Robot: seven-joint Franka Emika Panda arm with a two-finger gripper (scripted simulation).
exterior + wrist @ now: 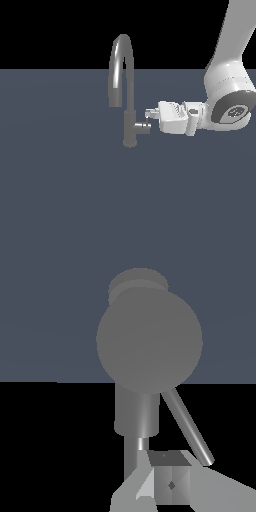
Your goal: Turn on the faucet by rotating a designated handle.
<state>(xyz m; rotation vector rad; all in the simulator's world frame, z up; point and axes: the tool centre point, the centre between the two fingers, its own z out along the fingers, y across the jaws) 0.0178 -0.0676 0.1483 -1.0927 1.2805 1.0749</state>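
The faucet is a tall glossy grey gooseneck with a darker base column standing on the dark floor. The handle is a short stub sticking out of the column toward the exterior view's right. My gripper lies horizontal, pointing at the faucet, its tips just above the stub's outer end. In the wrist view the stub's round end face fills the middle and its thin lever slants down to just beside my fingertips. The gripper looks shut with nothing between the fingers; the lever is beside them, not gripped.
A flat dark blue-grey floor spreads all around the faucet. My white arm comes down from the exterior view's upper right. No other objects show.
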